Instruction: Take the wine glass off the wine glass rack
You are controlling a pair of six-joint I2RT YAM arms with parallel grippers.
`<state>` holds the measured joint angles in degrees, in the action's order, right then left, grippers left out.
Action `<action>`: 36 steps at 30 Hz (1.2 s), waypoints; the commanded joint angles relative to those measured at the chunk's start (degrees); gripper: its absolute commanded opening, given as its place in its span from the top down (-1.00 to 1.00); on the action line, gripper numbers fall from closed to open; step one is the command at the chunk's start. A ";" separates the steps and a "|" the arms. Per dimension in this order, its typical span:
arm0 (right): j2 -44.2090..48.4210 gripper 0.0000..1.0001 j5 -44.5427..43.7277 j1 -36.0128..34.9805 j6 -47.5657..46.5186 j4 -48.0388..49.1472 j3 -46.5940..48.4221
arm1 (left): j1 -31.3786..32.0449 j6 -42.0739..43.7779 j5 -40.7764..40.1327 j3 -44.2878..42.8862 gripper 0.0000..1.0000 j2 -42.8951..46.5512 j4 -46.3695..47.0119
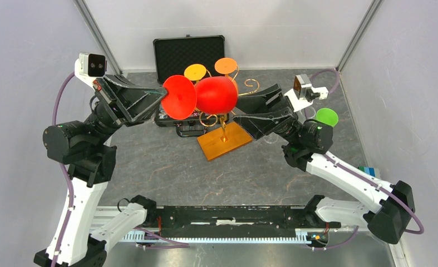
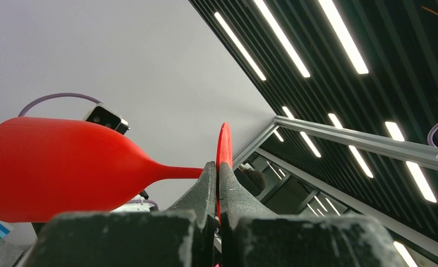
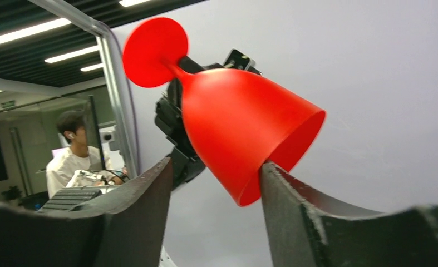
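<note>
Your left gripper is clamped on the red wine glass at its stem. Your right gripper straddles the bowl with fingers apart. Release left early and it falls onto the rack.

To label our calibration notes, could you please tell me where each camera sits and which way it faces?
Top: above and behind the bases, looking down on the table; left arm, right arm, glass and rack show.
Left wrist: tilted up at wall and ceiling lights; its left pincer is shut on the glass's foot.
Right wrist: looks up at the wall; its right pincer is open around the bowl, with the left arm behind.
Shared: all three show the glass.
</note>
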<state>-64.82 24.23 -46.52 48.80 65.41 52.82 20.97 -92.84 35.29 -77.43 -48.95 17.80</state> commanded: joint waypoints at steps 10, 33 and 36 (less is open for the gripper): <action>-4.18 0.16 5.38 -1.30 7.67 12.93 6.93 | -0.26 -2.22 2.28 0.54 0.96 0.70 2.90; 14.24 0.99 -26.85 -1.46 -36.93 -50.52 15.30 | -0.26 16.62 5.86 10.15 -1.00 3.07 -4.72; 15.33 0.99 -37.46 -1.50 -42.14 -61.46 19.43 | -0.31 25.16 5.71 8.67 -1.00 3.42 -12.68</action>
<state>-51.22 4.75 -48.21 19.00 22.20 66.15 20.64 -80.31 38.94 -67.31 -46.50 12.40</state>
